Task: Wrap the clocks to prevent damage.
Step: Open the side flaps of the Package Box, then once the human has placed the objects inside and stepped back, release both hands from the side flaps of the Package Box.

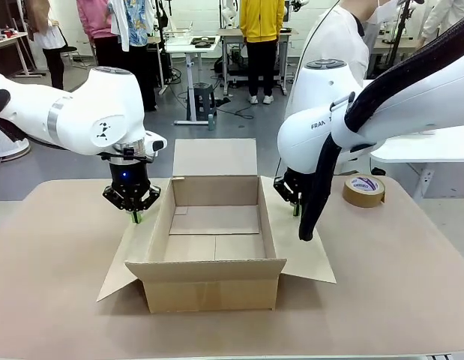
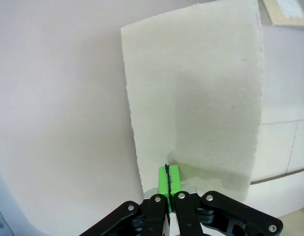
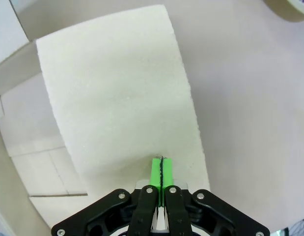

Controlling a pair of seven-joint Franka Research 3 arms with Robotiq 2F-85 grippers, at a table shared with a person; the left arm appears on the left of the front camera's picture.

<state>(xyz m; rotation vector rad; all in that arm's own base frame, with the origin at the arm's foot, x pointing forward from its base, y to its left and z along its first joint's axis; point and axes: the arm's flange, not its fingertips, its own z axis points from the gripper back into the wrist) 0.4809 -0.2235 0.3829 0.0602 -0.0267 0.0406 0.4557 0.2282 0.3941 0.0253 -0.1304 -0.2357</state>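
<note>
L gripper (image 1: 134,216) hung just left of the box (image 1: 213,289), pointing straight down, green pads pressed together w/ nothing between them. Tips sat at the far end of the L flap (image 1: 130,255), which sloped outward above the table (image 1: 52,300). Contact looked likely from the front view but can't be sure. Probably there to pin the flap down so the box mouth is clear for loading.

Box itself stood mid-table, all flaps out, back flap upright. Its floor was bare cardboard, no padding or bundle on it. Where the clocks were, can't tell, so wrapping and packing looked not yet begun.

R gripper (image 1: 295,208) was just right of the box, also vertical, pads shut tight on nothing. Tips were over the far end of the R flap (image 1: 303,259), mirroring the other side, prob. for the same hold-down job.

Tape roll (image 1: 363,190) lay flat on the table right of the box, beyond the R arm, handy for sealing later. A person (image 1: 336,37) stood behind the box, to its right.
</note>
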